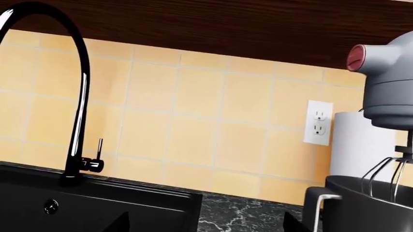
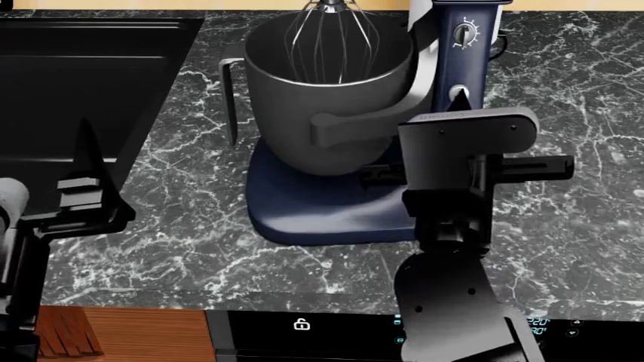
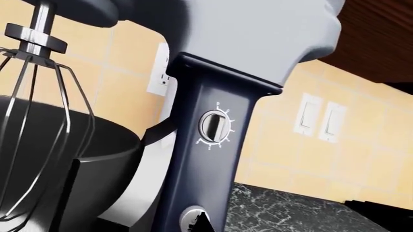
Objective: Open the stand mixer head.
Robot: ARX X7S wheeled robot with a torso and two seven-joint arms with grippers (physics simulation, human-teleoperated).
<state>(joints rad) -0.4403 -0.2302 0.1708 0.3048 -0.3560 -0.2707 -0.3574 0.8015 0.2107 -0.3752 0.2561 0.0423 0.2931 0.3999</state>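
Observation:
The stand mixer head (image 3: 258, 34) shows pale grey from below in the right wrist view, above the navy column with its silver dial knob (image 3: 214, 126). The wire whisk (image 3: 36, 121) hangs into the grey bowl (image 2: 322, 83). The head also shows in the left wrist view (image 1: 387, 82), lowered over the bowl. In the head view it is almost wholly cut off at the top. My right gripper (image 3: 287, 223) is open close to the column's lower part, one fingertip (image 3: 204, 221) in front of a lower silver knob. My left gripper (image 1: 206, 228) is open and empty over the sink's edge.
A black sink (image 2: 71, 68) with a tall black faucet (image 1: 77, 96) lies left of the mixer. The navy base plate (image 2: 302, 204) sits on the dark marble counter (image 2: 574, 188). A wall outlet (image 1: 318, 122) and tiled backsplash stand behind. A stove panel (image 2: 302, 326) runs along the front edge.

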